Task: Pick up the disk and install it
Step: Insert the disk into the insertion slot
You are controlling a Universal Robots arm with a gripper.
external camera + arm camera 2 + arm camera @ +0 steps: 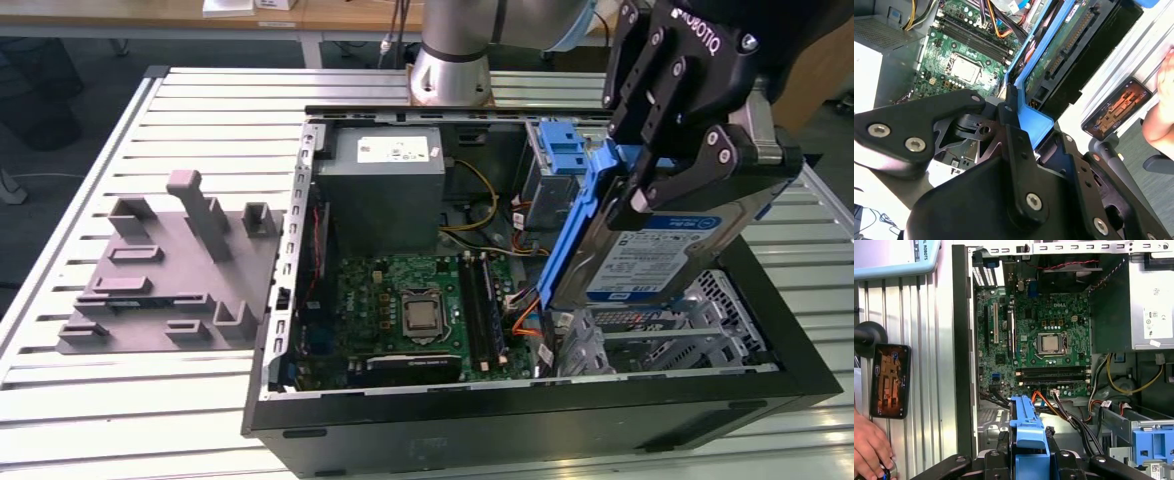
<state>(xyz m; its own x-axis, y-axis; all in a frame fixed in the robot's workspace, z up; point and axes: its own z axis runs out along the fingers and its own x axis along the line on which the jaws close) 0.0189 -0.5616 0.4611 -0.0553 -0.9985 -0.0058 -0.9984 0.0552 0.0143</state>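
The disk (663, 252), silver with a white-and-blue label and a blue carrier bracket (582, 225), hangs on edge over the open computer case (534, 420), at the exterior view's right. My gripper (683, 185) is shut on its upper part, one black finger on each face. The disk's lower edge sits just above the silver drive cage (667, 335). In the second wrist view the disk's green circuit-board side (1064, 45) and the blue bracket (1030, 75) run out from between the fingers (1006, 102). In the first wrist view the blue bracket (1026, 427) sticks out edge-on from the gripper (1026, 460).
Inside the case lie the green motherboard (414, 305), a grey power supply (387, 185) and loose cables (501, 235). A grey moulded fixture (174, 270) lies on the slatted table at the exterior view's left. A phone (890, 380) and a person's hand (869, 450) are beside the case.
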